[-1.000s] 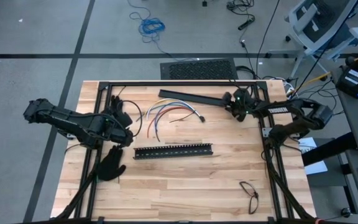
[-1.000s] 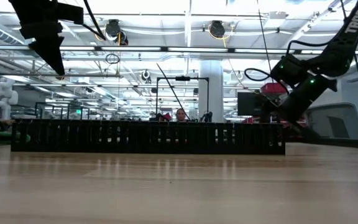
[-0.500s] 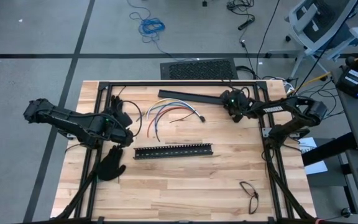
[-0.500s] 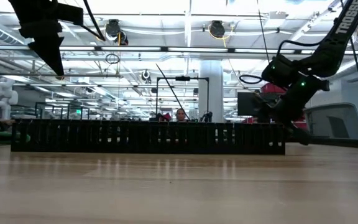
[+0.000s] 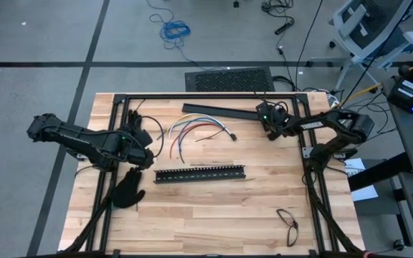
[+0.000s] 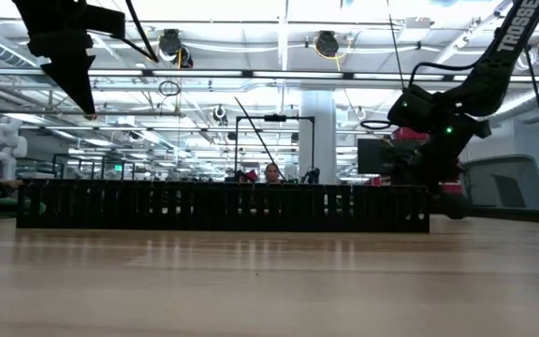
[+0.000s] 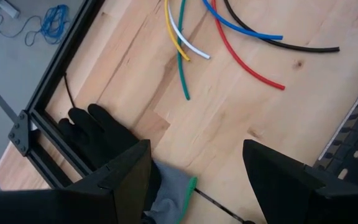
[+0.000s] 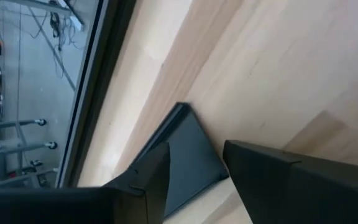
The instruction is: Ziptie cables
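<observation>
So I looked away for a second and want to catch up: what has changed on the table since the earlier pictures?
The right gripper has moved toward the table's far edge and is at the end of the flat black bar, which now sits between its narrowing fingers; whether it is gripped is unclear. The left gripper, the cables, the slotted bar and the gloves stayed put.

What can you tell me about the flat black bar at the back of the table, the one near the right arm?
The flat black bar is long, narrow and dark, plastic-looking with a matte face. It lies flat on the wooden table near the far edge, slightly slanted, behind the loose cables. The right gripper sits at its right end; the right wrist view shows its squared corner between the jaws. Whether they touch it is unclear.
</observation>
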Controlling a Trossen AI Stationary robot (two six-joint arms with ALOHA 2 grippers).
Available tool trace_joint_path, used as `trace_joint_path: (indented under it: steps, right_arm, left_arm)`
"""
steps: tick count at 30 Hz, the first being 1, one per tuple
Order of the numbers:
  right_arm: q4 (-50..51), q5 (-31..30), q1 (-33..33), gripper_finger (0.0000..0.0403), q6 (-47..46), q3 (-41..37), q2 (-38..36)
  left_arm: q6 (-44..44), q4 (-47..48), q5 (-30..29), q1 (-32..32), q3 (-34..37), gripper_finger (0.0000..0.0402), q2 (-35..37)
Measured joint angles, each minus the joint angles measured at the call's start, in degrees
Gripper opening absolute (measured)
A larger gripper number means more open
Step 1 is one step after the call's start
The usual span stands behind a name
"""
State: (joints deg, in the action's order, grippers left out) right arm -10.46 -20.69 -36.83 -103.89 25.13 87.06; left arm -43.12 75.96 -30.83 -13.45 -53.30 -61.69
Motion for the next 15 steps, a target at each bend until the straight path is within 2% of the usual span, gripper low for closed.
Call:
trace_joint_path:
  steps: [3, 10, 15]
  right_arm:
    - [2.0, 0.6, 1.1, 0.0155, -0.1, 1.7, 0.1]
    - [2.0, 7.1, 4.3, 0.0155, -1.1, 2.5, 0.0]
    - [1.9, 11.2, 7.1, 0.0155, 1.8, 2.6, -0.2]
  left_arm:
    - [0.3, 0.0, 0.2, 0.0, 0.0, 0.0251, 0.0]
    - [0.4, 0.1, 0.7, 0.0, 0.0, 0.0251, 0.0]
    - [0.5, 1.1, 0.7, 0.0, 0.0, 0.0251, 0.0]
